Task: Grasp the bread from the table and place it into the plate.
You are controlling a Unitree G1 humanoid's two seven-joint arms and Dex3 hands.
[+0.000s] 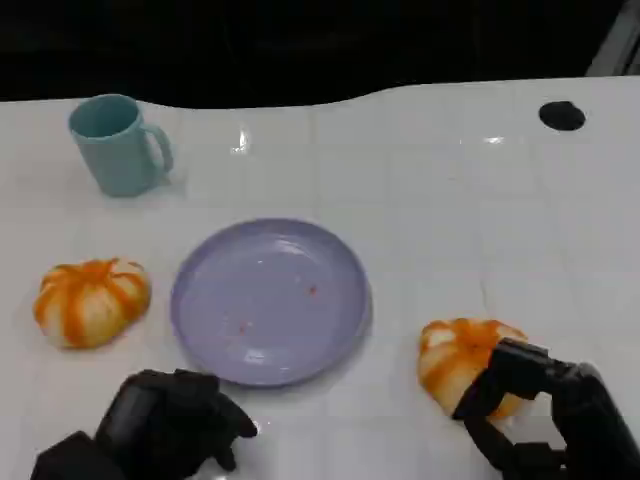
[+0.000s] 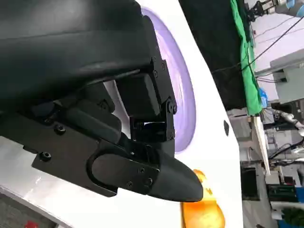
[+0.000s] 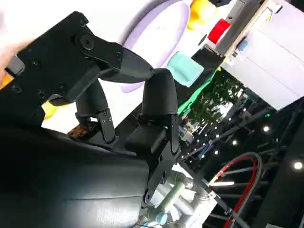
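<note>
Two orange-and-white striped breads lie on the white table. One bread (image 1: 462,352) sits right of the lilac plate (image 1: 268,300) and the other bread (image 1: 90,300) lies left of it. My right hand (image 1: 540,410) is at the right bread's near right side. Its fingers (image 1: 488,385) lie closed above the bread, which still rests on the table. In the right wrist view those fingers (image 3: 159,104) are bent, with the plate (image 3: 156,33) beyond. Near the front edge, my left hand (image 1: 170,422) holds nothing. The left wrist view has the plate (image 2: 183,95) and a bread (image 2: 202,213).
A teal mug (image 1: 120,145) stands at the back left, its handle to the right. A small black disc (image 1: 561,116) lies at the back right. The table's far edge meets a dark background. A few crumbs dot the plate.
</note>
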